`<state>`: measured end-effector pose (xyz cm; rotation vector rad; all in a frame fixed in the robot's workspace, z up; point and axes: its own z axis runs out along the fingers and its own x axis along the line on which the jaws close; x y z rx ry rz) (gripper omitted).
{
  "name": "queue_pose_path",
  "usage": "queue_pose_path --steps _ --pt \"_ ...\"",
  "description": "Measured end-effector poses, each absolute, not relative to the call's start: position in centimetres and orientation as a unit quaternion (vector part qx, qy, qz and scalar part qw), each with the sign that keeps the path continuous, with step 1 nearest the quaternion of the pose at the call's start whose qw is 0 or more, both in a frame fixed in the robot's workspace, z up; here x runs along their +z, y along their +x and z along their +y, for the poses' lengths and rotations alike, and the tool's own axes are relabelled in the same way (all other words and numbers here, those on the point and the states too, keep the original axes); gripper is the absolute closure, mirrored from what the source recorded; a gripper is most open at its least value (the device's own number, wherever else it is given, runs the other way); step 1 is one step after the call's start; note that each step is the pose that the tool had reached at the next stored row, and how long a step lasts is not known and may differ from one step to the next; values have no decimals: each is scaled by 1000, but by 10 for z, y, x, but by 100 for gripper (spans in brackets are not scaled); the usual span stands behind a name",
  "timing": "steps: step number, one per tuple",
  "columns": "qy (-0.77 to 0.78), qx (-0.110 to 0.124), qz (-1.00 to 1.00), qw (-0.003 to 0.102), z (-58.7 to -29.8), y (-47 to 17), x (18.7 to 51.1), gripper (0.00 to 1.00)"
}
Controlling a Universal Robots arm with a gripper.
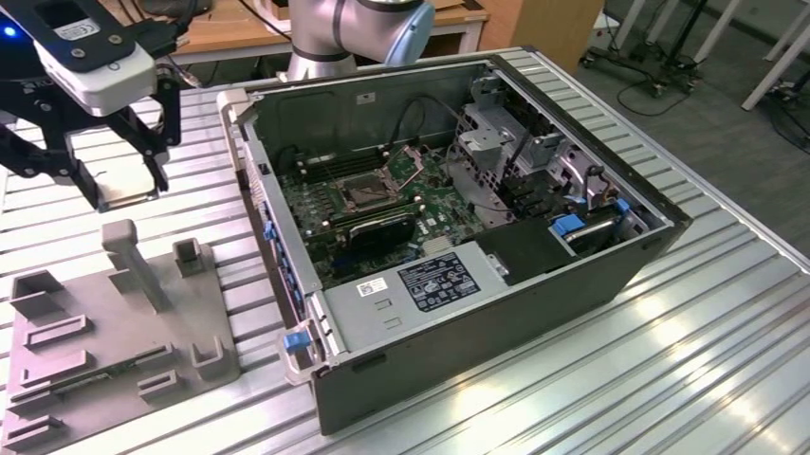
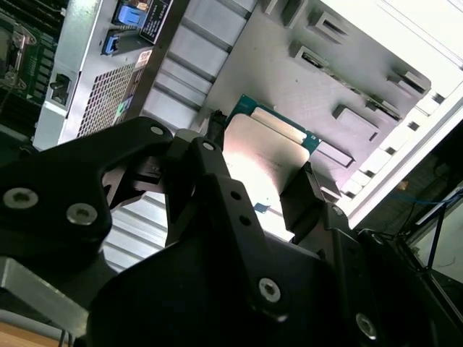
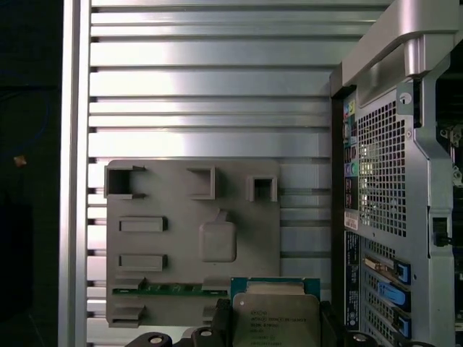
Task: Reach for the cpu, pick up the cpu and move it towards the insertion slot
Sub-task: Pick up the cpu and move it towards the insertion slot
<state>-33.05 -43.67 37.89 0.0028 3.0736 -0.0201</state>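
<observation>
Between the jaws of the gripper [image 1: 129, 194] sits the cpu [image 1: 127, 199], clamped by two opposite edges and held clear of the ribbed table [image 1: 708, 322]. In both wrist views its silvery face [image 2: 268, 144] [image 3: 275, 311] fills the gap between the dark jaws. Beneath the gripper lies the grey plate [image 3: 188, 231] with upright blocks. Well off to the gripper's side, toward the exterior view's right, the slot [image 1: 358, 192] sits inside the open case [image 1: 506, 313], apart from the cpu.
</observation>
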Motion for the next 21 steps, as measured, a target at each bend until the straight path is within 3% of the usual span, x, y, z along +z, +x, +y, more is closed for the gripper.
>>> queue_pose_path --steps 21 --pt "1 -7 999 34 -437 -314 379 45"
